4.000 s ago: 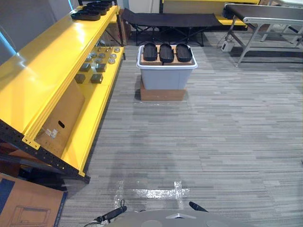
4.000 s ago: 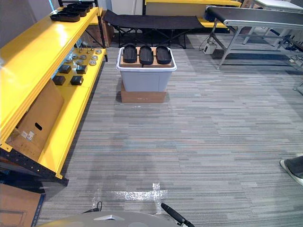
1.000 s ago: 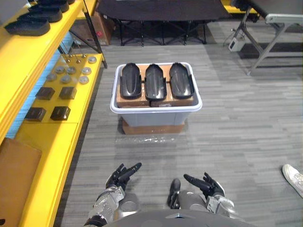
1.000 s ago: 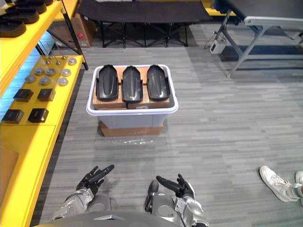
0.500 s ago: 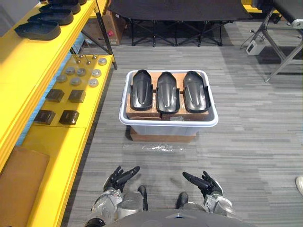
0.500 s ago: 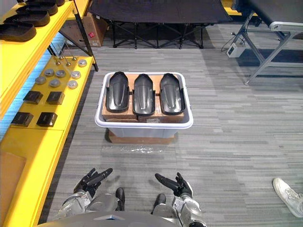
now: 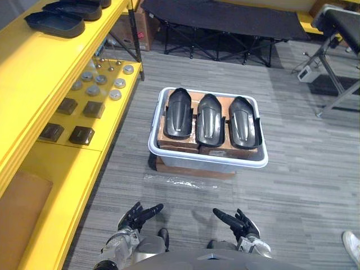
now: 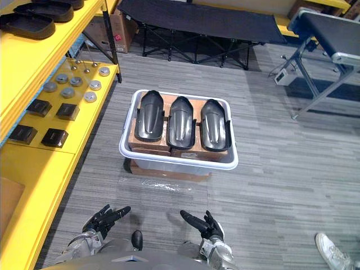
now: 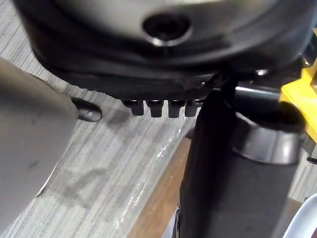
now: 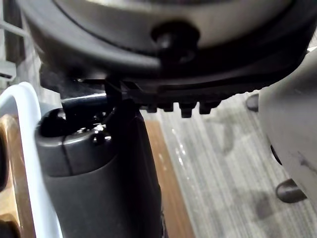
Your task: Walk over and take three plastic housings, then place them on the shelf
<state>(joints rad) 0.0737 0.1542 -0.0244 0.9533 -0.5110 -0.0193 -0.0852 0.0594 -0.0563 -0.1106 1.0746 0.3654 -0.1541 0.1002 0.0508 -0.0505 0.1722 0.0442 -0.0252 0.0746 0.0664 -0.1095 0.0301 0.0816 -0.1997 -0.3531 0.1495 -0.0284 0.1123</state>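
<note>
Three black plastic housings [image 7: 209, 120] lie side by side on cardboard [image 7: 175, 141] inside a white bin [image 7: 169, 158] on the carpet [image 7: 304, 185], beside the yellow shelf [image 7: 34, 73], whose top level holds further housings [image 7: 56, 23]. The left hand [image 7: 138, 215] and right hand [image 7: 236, 221] hover low, short of the bin, fingers stretched out and empty.
</note>
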